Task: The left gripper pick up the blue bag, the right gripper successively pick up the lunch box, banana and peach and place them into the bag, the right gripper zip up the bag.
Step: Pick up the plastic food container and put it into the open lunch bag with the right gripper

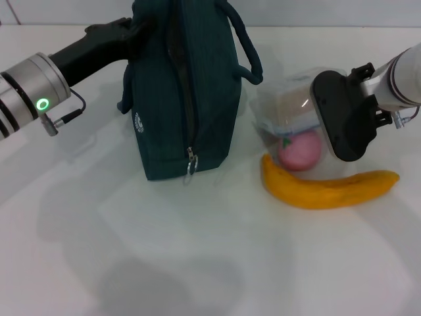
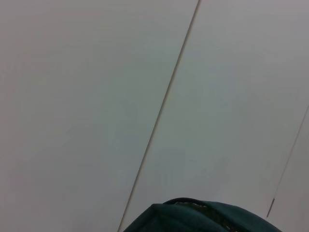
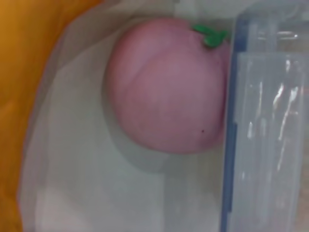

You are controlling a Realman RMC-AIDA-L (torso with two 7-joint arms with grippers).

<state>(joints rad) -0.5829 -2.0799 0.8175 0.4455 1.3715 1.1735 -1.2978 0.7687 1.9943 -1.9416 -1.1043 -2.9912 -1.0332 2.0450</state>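
Head view, right of centre: the right gripper (image 1: 343, 125), a black housing on a white wrist, hangs over the right end of the clear plastic lunch box with a blue-edged lid (image 1: 289, 105). It hides part of the box and of the fruit below, and whether its fingers are parted or closed on anything cannot be told. Just under the gripper, touching the box's near wall, lies the pink round peach with a small green leaf (image 1: 299, 150). In the right wrist view the peach (image 3: 166, 84) fills the centre, pressed against the ribbed transparent wall of the lunch box (image 3: 268, 121), with the yellow curved banana (image 3: 29, 58) along the frame's edge. In the head view the banana (image 1: 325, 189) lies in front of the peach, stretching toward the right edge, its left tip close to the peach.

Centre of the head view: the dark blue-green fabric bag with looped handles (image 1: 181, 92) stands upright on the white table (image 1: 197, 263), its zipper running down the facing side to a metal pull near the base. The bag is near the lunch box but apart from it.

Upper left: the left gripper (image 1: 125, 36), black, on a silver-ringed arm, meets the bag's upper side; its finger spread is hidden. The left wrist view shows only the bag's top edge (image 2: 203, 217) against pale panels.
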